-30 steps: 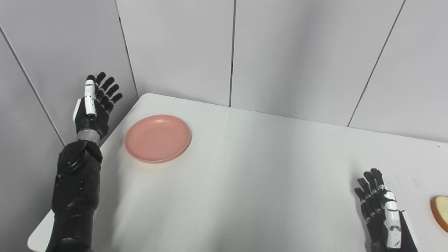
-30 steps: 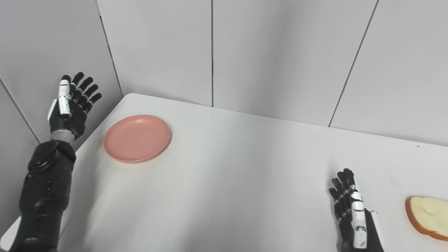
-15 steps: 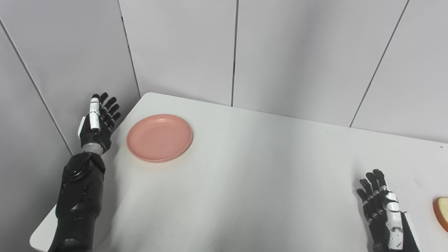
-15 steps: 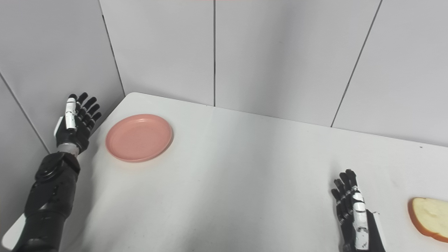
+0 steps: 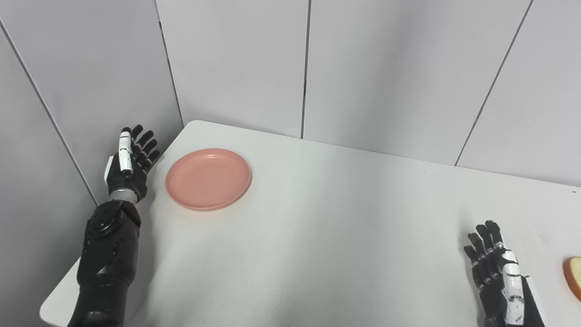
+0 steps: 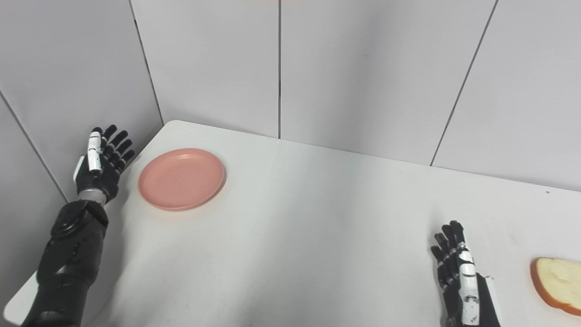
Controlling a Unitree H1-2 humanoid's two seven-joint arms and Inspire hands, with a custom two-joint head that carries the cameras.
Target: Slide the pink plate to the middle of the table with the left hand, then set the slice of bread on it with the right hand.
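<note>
- The white table [image 5: 327,236] fills most of both views, its rounded far-left corner tucked against grey wall panels [image 5: 236,59] that stand behind it and along its left side.
- The left arm [image 5: 106,254] rises from the bottom edge at the table's left border, black and bulky.
- The pink plate [image 5: 208,178] lies flat on the table near that far-left corner, well apart from the table's middle, with nothing on it.
- The left hand [image 5: 128,164] is held upright just beside the plate's left rim, over the table's edge (a narrow strip of white table shows between them, so not touching). Its fingers [image 5: 146,144] are stretched out and slightly spread, and it holds nothing.
- The right hand [image 6: 458,277] sits low at the near right of the table, upright on its edge, fingers extended forward and a little apart, with nothing in its grasp.
- The slice of bread [image 6: 557,284] lies flat on the table at the right edge of the view, near the right hand but apart from it, pale crumb ringed by an orange-brown crust (partly cut off by the picture's border).
</note>
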